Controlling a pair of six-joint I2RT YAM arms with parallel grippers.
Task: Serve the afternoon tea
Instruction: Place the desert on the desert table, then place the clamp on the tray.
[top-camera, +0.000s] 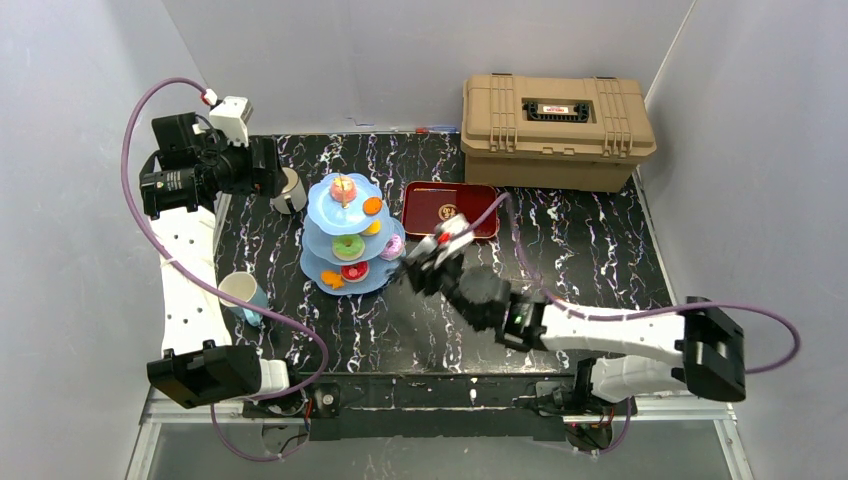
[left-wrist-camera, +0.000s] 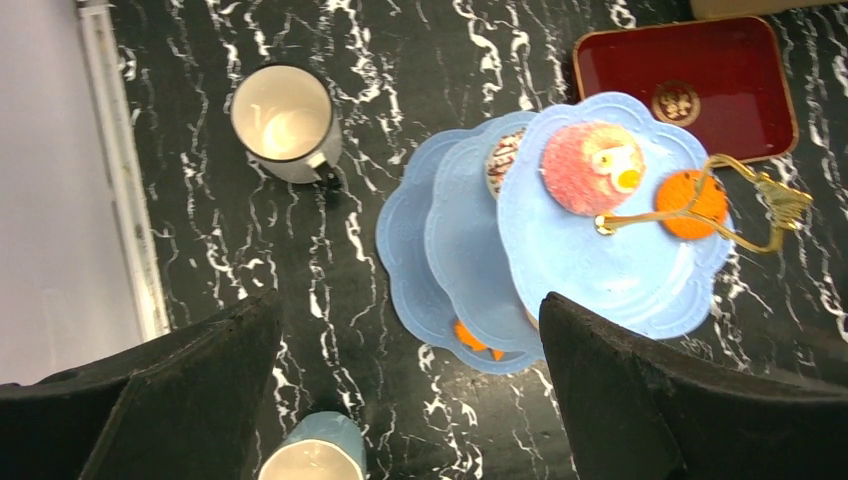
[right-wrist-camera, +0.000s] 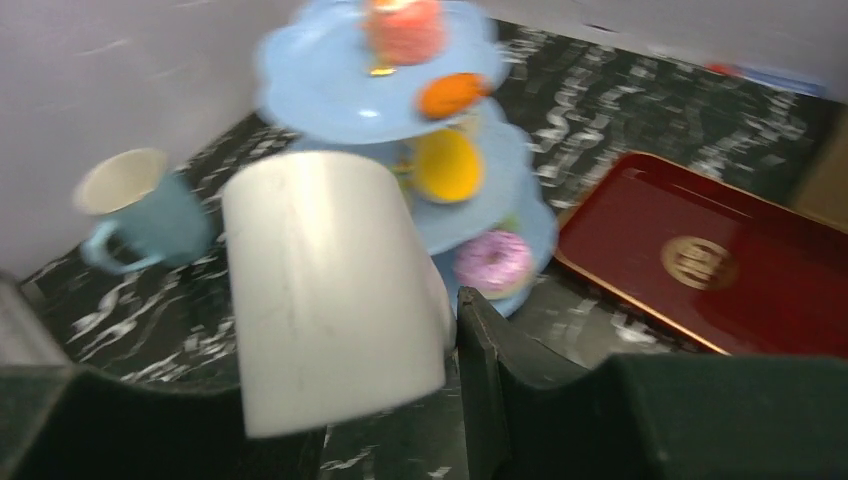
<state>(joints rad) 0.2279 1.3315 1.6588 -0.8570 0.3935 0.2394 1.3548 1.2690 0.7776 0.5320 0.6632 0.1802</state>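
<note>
Two tools: left tool spread wide, right tool clamping a white cylinder.

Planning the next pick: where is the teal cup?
In the top view the teal cup stands at the left edge of the table, just left of the blue stand.

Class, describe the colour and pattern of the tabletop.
The tabletop is black with white marble-like veining. It shows best in the left wrist view.
</note>
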